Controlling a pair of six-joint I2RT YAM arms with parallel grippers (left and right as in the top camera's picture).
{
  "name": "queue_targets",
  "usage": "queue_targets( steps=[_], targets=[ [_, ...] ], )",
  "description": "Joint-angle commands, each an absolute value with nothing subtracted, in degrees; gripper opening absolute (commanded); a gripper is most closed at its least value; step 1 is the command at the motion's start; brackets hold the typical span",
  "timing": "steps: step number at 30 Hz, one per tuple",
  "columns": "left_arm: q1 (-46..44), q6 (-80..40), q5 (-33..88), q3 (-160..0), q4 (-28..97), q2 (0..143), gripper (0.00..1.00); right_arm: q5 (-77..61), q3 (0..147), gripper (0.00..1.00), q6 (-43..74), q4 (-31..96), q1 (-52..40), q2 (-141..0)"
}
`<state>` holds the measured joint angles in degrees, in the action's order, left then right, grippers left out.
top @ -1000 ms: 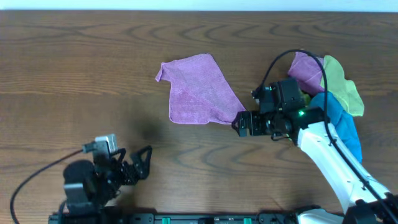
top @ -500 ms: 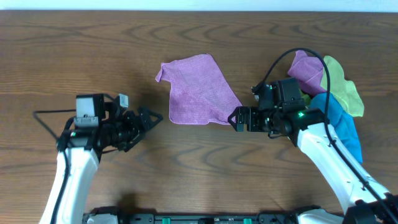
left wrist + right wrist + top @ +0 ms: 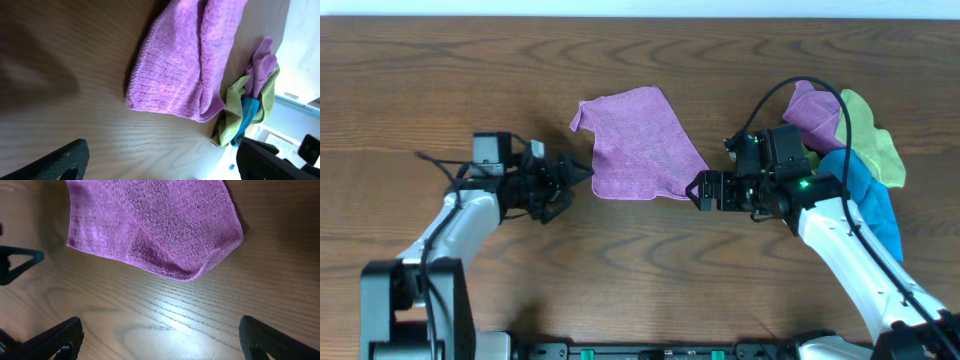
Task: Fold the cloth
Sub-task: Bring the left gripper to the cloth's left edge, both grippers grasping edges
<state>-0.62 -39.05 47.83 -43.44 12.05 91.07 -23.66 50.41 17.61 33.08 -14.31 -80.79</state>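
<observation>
The purple cloth (image 3: 638,145) lies spread on the wooden table, with a folded layer along one side. It also shows in the left wrist view (image 3: 185,65) and the right wrist view (image 3: 155,225). My left gripper (image 3: 570,185) is open and empty, just left of the cloth's lower left corner. My right gripper (image 3: 702,191) is open and empty, just right of the cloth's lower right corner. Neither touches the cloth.
A pile of other cloths, purple (image 3: 810,108), yellow-green (image 3: 870,140) and blue (image 3: 868,195), lies at the right behind my right arm; it also shows in the left wrist view (image 3: 247,107). The table's far edge runs along the top.
My left arm has swung up from the front edge and moved right to the cloth's lower left corner. My right gripper has hardly moved.
</observation>
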Motion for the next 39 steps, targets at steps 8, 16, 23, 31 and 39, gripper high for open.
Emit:
queue_targets(
  steps=[8,16,23,31,39],
  targets=[
    [-6.76,-45.65,41.95,-44.21,5.23,96.25,0.95,-24.29,50.3,0.99,18.44,32.51,-13.8,-80.07],
    [-10.0,-48.71,35.73,-44.21,4.14,96.27,0.96,-24.32,50.3,0.99,18.44,32.51,-13.8,-80.07],
    [-12.12,-50.06,33.89,-44.21,2.5,98.24,0.99,-25.02,50.3,0.99,18.44,32.51,-13.8,-80.07],
    [-12.82,-51.37,34.28,-44.21,-0.54,102.87,0.29,-26.0,50.3,0.99,18.44,32.53,-13.8,-80.07],
    [-11.7,-42.35,38.17,-45.76,0.6,101.62,0.06,-22.61,50.24,0.99,18.46,32.75,-13.8,-80.16]
  ],
)
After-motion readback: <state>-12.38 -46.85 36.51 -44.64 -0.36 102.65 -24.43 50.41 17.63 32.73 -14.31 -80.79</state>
